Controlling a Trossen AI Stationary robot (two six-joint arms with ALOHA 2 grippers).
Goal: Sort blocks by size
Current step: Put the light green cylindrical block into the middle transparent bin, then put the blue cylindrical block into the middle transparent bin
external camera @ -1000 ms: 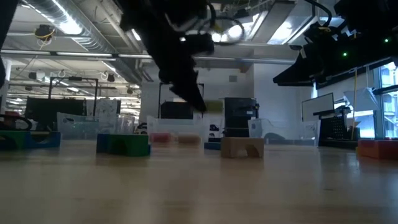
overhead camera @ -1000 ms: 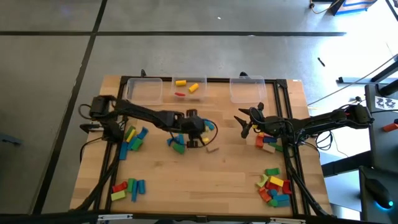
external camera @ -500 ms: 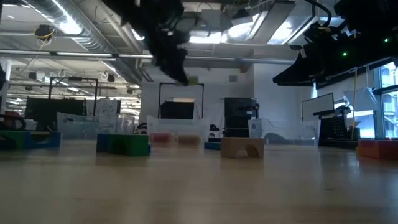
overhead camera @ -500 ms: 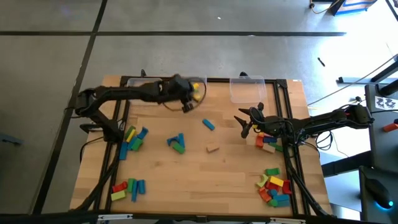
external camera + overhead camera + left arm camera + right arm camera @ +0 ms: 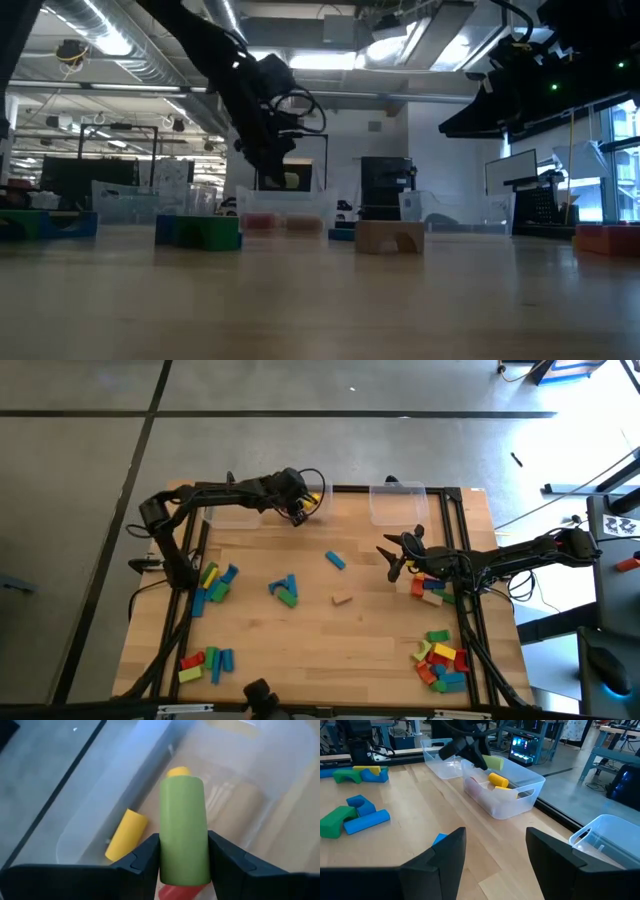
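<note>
- Left end effector (image 5: 183, 865) clamped on a green cylinder (image 5: 183, 835), held above the middle bin (image 5: 530, 795) at the bench's far edge; not released yet.
- In that bin: two yellow blocks (image 5: 126, 834) and a red one (image 5: 175, 892), so this looks like the third or fourth drop there.
- Left bin (image 5: 232, 512) and right bin (image 5: 398, 506) show nothing inside as far as visible.
- Right end effector (image 5: 393, 563) hangs idle over the right-centre of the bench, fingers spread, holding nothing.
- Left to sort, by my read most of the job: loose blue block (image 5: 335, 561), tan block (image 5: 343, 599), blue-green cluster (image 5: 286, 589) mid-bench, left pile (image 5: 213, 582), near-left pile (image 5: 205, 663), right pile (image 5: 428, 588), near-right pile (image 5: 441, 658).
- Judgement: early stage, one size class started, two bins not yet used.
</note>
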